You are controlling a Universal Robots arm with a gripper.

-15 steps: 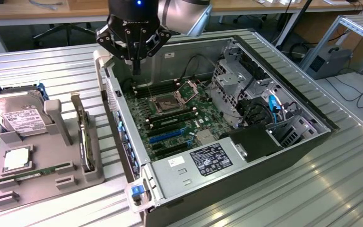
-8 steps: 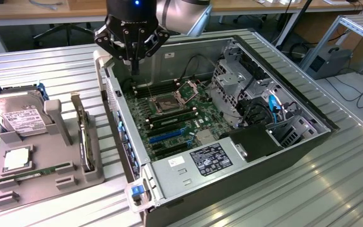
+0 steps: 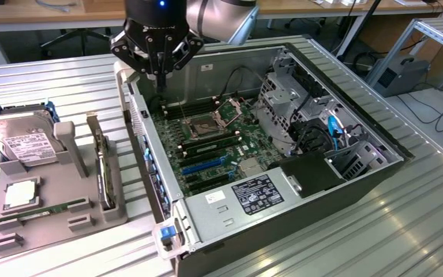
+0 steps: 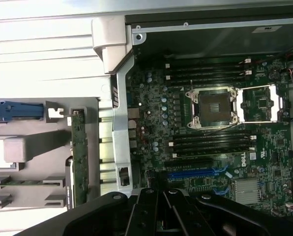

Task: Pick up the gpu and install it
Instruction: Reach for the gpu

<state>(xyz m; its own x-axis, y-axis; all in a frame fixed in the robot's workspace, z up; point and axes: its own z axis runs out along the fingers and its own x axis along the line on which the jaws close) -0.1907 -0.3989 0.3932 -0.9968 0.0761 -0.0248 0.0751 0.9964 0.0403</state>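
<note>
Since the gpu (image 3: 104, 173), a thin flat card with a dark-green board edge and a metal bracket at one end, stands upright on its edge in a slot of the grey moulded holder (image 3: 52, 231) at the exterior view's left, near the silver hard drive with the white label (image 3: 21, 141), we judge the pick-up step to be in hand and not yet made. Toward the exterior view's right of the card, and well above it, the black gripper (image 3: 160, 81) hangs over the rim of the open black computer case (image 3: 345, 190), its fingers drawn together with nothing between them. Card and gripper are well apart. Taking the card, we judge, calls for parted fingers set squarely over its top edge and a straight lift out of the slot.
</note>
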